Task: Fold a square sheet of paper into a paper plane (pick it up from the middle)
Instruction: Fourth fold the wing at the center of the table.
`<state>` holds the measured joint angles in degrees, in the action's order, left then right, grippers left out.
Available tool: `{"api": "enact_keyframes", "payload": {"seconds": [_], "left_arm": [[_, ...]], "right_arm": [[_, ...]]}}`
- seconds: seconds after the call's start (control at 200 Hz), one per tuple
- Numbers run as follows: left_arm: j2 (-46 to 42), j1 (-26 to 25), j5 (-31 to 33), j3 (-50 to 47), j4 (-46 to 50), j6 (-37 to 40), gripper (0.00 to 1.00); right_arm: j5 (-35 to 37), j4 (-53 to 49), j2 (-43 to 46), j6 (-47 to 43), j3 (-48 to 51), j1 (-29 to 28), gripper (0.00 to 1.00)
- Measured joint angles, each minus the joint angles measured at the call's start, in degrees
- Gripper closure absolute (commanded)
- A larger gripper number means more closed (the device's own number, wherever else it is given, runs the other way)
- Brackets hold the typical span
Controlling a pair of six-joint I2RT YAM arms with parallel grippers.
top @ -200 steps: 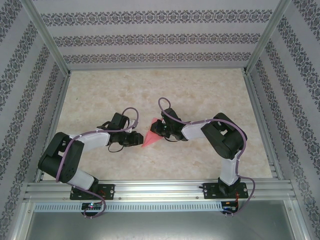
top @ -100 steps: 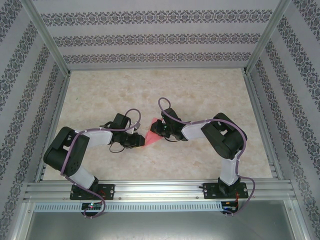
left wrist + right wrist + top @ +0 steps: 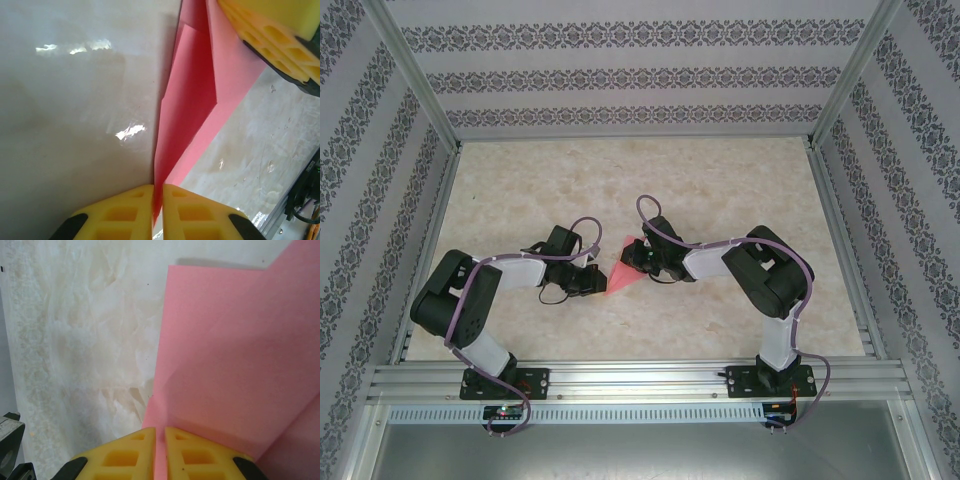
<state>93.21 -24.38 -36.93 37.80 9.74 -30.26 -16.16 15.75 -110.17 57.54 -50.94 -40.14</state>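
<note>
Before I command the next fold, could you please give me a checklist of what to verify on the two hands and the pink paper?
1. Left hand shut on the narrow tip of the pink paper: ok.
2. Right hand shut on the paper's wide end: ok.
3. Hands apart, with paper spanning between them in the top view: ok.
4. Folded flap layered over the sheet, as the left wrist view shows: ok.
5. Paper free of tears where its surface shows: ok.
6. Paper lifted off the table rather than resting on it: cannot tell.
</note>
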Motion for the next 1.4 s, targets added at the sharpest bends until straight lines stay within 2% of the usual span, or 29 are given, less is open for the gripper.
{"api": "enact_keyframes", "payload": {"seconds": [0.235,0.39,0.56,0.759,0.964,1.129,1.399], "left_arm": [[0.48,0.0,0.09,0.39,0.5,0.04,0.96],[0.44,0.0,0.2,0.39,0.63,0.02,0.97],[-0.92,-0.02,1.22,-0.52,0.33,0.0,0.92],[-5.55,-0.02,3.23,-0.85,2.95,-0.44,0.79],[-12.02,-0.02,5.07,0.39,6.91,-0.68,0.78],[-10.29,-0.74,2.62,4.68,7.13,-0.66,0.78],[-0.46,-3.45,-1.38,8.39,3.76,-1.57,0.82]], "right_arm": [[-0.02,-0.02,-0.02,0.0,0.0,0.0,0.86],[0.0,-0.04,-0.02,0.0,0.0,0.0,0.86],[-0.02,-0.07,-0.11,0.0,-0.13,-0.11,0.86],[0.04,-0.61,-0.35,-0.02,-0.72,-0.35,0.86],[0.15,-1.18,-0.35,-0.04,-0.98,-0.35,0.86],[0.17,-1.4,-0.37,-0.04,-1.09,-0.35,0.86],[0.2,-1.62,-0.37,-0.04,-1.2,-0.35,0.86]]}}
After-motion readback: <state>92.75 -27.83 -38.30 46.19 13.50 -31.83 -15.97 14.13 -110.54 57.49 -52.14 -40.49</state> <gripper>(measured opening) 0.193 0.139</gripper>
